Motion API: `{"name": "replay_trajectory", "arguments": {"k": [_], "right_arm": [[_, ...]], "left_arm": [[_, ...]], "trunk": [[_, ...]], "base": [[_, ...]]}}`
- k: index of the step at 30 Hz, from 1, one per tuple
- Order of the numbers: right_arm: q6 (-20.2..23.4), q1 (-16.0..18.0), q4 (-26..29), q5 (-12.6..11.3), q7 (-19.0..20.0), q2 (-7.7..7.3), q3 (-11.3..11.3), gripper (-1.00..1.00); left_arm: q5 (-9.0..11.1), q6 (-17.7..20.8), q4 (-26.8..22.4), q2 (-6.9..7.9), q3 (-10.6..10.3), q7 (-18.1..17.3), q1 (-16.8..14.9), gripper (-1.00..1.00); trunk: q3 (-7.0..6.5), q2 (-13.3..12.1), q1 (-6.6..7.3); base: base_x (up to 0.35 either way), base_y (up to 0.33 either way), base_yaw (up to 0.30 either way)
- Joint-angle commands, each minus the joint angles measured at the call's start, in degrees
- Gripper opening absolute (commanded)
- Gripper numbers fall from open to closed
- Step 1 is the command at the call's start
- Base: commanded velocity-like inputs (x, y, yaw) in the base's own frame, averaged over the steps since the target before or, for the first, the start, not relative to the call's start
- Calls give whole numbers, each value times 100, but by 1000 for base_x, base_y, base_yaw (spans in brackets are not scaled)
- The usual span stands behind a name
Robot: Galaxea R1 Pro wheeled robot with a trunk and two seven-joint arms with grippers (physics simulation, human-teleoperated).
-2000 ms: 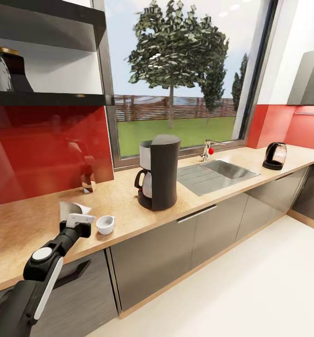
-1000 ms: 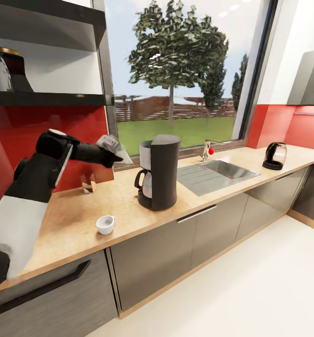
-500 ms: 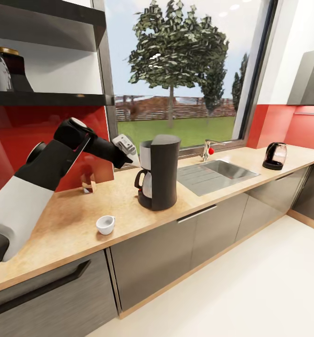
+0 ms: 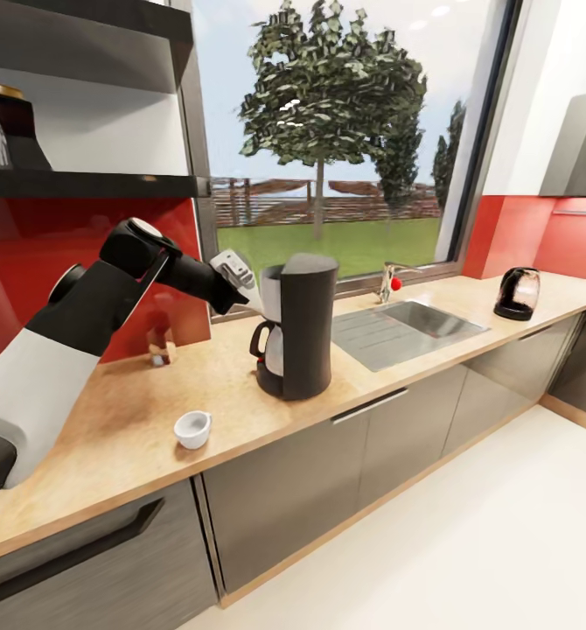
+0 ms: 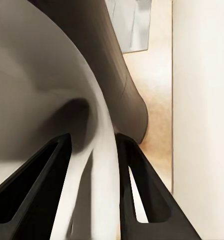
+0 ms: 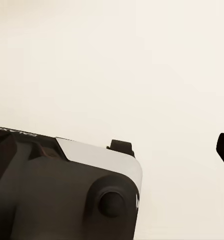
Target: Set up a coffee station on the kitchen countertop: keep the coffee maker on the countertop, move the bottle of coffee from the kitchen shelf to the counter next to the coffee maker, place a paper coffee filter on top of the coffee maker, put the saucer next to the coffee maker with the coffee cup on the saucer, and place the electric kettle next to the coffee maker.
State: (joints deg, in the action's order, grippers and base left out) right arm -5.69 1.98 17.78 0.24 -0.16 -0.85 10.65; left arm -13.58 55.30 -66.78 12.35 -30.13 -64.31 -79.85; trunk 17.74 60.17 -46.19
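One paper filter [image 5: 89, 165] pinched beside coffee maker [image 4: 300, 324].

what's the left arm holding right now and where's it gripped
The left gripper holds a paper coffee filter, pinched by a fold of its thin wall between the jaws, close beside the top of the coffee maker.

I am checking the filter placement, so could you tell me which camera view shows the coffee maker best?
The head view: the whole coffee maker stands on the countertop, carafe included, with the left gripper at its upper side. The left wrist view gives a close, partial look at its dark body; I cannot identify it in the right wrist view.
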Motion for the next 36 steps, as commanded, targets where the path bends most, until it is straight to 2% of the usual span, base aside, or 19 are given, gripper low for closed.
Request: {"name": "replay_trajectory", "arguments": {"k": [1, 8, 11, 15, 17, 19, 22, 36], "right_arm": [[-17, 4, -3, 2, -2, -3, 16, 100], [-18, 4, -3, 2, -2, -3, 16, 100], [-20, 4, -4, 2, -2, -3, 16, 100], [-20, 4, -3, 2, -2, -3, 16, 100], [-20, 4, -6, 2, -2, -3, 16, 100], [-16, 4, -4, 2, -2, -3, 16, 100], [-18, 4, -6, 2, -2, -3, 16, 100], [-19, 4, -11, 2, -2, -3, 16, 100]], "left_arm": [[-66, 19, -11, 2, -3, -64, -6, -100], [-74, 24, -135, 0, 26, -56, -13, -100], [-81, 32, -197, -2, 182, -35, -41, -100], [-92, 33, -246, -3, 258, 52, -47, -100], [-95, 35, -288, -1, 269, 177, -48, -100], [-99, 45, -363, -3, 278, 580, -48, -100], [-100, 49, -377, -2, 279, 718, -49, -100], [-93, 51, -390, 4, 288, 813, -49, -100]], "trunk": [[7, 4, -1], [7, 4, -1], [7, 4, -1], [7, 4, -1], [7, 4, -1], [7, 4, -1], [7, 4, -1], [7, 4, -1]], "base": [[79, 0, 0], [155, 0, 0], [35, 0, 0], [5, 0, 0], [2, 0, 0], [0, 0, 0], [0, 0, 0], [107, 0, 0]]}}
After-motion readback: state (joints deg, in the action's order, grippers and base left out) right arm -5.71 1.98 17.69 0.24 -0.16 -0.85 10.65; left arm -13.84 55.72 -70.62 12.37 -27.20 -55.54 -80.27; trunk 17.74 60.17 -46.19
